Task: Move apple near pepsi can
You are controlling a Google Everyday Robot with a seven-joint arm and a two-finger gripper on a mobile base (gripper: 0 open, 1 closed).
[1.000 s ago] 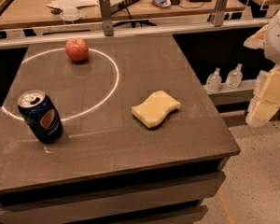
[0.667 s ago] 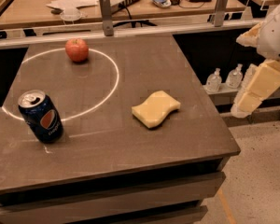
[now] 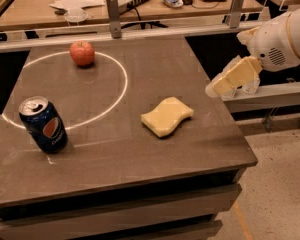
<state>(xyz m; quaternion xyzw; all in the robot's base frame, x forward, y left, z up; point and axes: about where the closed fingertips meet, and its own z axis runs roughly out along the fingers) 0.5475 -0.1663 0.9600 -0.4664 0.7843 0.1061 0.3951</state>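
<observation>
- Swung in from the far 3 o'clock side over the last second: gripper (image 3: 225, 83) now hanging just beside the 3 o'clock edge of the counter (image 3: 140, 159), on the end of the white arm (image 3: 282, 34).
- Gripper fully open; nothing seen held in it.
- No shift over that same second in apple, can or sponge.
- Meaning for the task, as a judgement: approach only just begun, apple untouched, whole carry still ahead.
- Apple (image 3: 82, 53) at 11 o'clock on the counter, resting on the far arc of the white circle (image 3: 124, 84), well apart from the gripper.
- Small, round, red with paler yellowish-pink patches and a dimple on top; free on all sides, nothing crowding it.
- Pepsi can (image 3: 42, 125) upright at 8 o'clock, dark blue with a silver top, logo toward the camera, standing on the near arc of the same circle; well apart from the apple.
- Pale yellow sponge (image 3: 167, 116) lying flat at about 4 o'clock, near the gripper's side of the counter.
- Probably needed next: a long reach across toward 11 o'clock, a grasp from above, then a carry down toward 8 o'clock and a set-down beside the can without knocking it.
</observation>
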